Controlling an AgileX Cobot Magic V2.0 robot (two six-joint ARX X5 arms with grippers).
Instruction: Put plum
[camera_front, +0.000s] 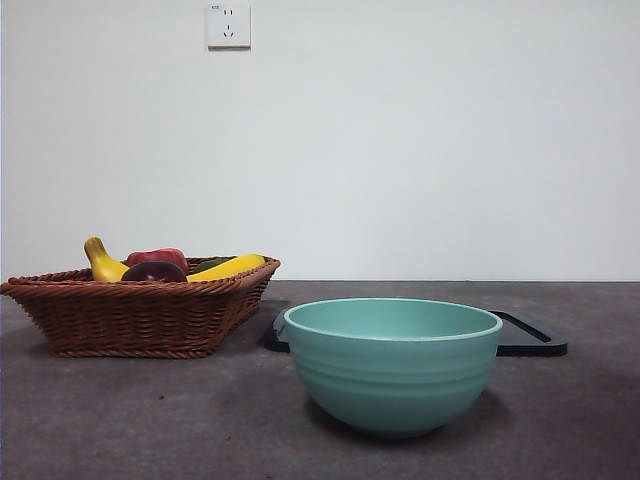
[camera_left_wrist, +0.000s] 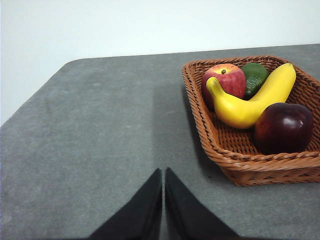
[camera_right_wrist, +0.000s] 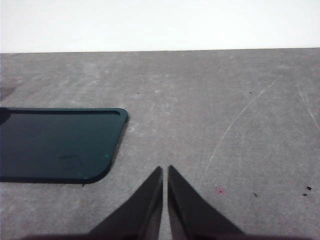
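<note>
The plum (camera_left_wrist: 283, 127), dark maroon and glossy, lies in the wicker basket (camera_left_wrist: 235, 159) at its near corner; from the front only its top (camera_front: 154, 271) shows above the basket rim (camera_front: 140, 290). My left gripper (camera_left_wrist: 163, 175) is shut and empty above bare table, off to the side of the basket. My right gripper (camera_right_wrist: 165, 172) is also shut and empty, over grey table beside the dark tray (camera_right_wrist: 55, 145). Neither arm shows in the front view.
The basket also holds a red apple (camera_left_wrist: 225, 80), a yellow banana (camera_left_wrist: 250, 102) and a green fruit (camera_left_wrist: 256, 76). A teal bowl (camera_front: 392, 362) stands front and centre, with the flat dark tray (camera_front: 530, 336) behind it. A wall socket (camera_front: 228, 24) is high up.
</note>
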